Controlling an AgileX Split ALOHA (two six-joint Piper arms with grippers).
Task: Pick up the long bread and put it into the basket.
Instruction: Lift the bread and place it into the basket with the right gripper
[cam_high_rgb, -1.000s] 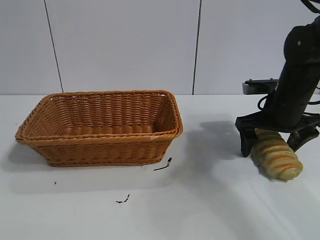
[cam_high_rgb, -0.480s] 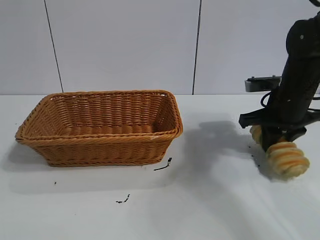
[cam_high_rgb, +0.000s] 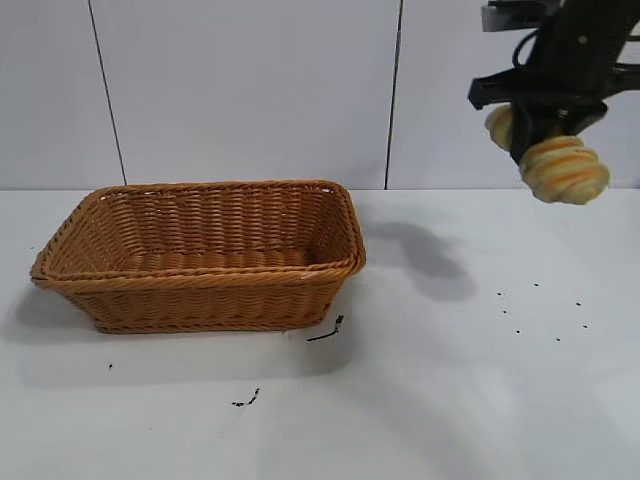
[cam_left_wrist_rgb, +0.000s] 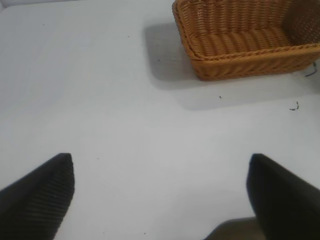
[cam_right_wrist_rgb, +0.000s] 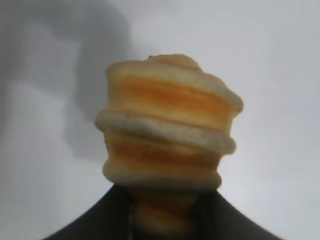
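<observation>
My right gripper (cam_high_rgb: 535, 112) is shut on the long bread (cam_high_rgb: 562, 167), a ribbed tan loaf with orange stripes, and holds it high above the table at the upper right. The loaf fills the right wrist view (cam_right_wrist_rgb: 167, 135), its far end pointing away from the jaws. The orange-brown wicker basket (cam_high_rgb: 200, 290) stands empty on the table at the left, well apart from the loaf. It also shows in the left wrist view (cam_left_wrist_rgb: 240, 60). My left gripper (cam_left_wrist_rgb: 160, 187) is open and empty over bare table, out of the exterior view.
The white table (cam_high_rgb: 430, 400) carries small dark crumbs (cam_high_rgb: 540, 310) at the right and two dark scraps (cam_high_rgb: 327, 330) in front of the basket. A pale panelled wall (cam_high_rgb: 250, 90) stands behind.
My right gripper closed on the long bread and lifted it from the table to high in the air. Crumbs are left where it lay. The basket has not moved.
</observation>
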